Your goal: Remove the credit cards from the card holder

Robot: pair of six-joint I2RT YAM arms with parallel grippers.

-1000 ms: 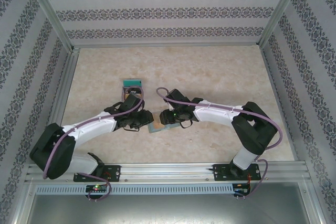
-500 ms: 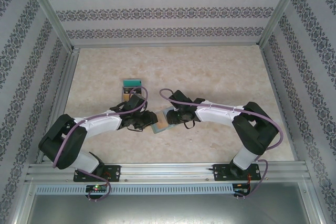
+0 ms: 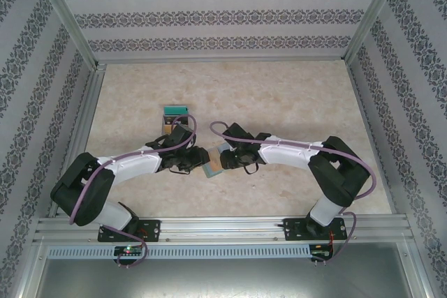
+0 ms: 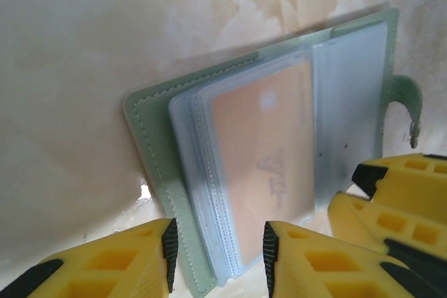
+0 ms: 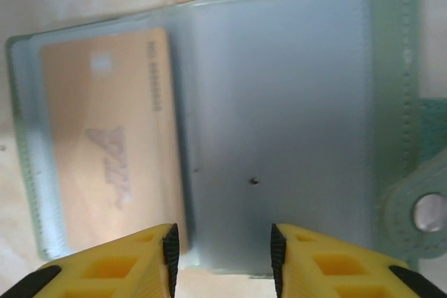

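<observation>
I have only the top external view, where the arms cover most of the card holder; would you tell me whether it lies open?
Observer: Yes, the card holder lies open, with its clear inner sleeves facing up.
Operator: Thank you. Is any card inside it?
Observer: A tan credit card sits in one sleeve; the sleeve beside it looks empty.
Operator: And how do the grippers stand?
Observer: Both have their jaws apart at the holder's near edge: the left gripper by the card's sleeve, the right gripper by the fold.
</observation>
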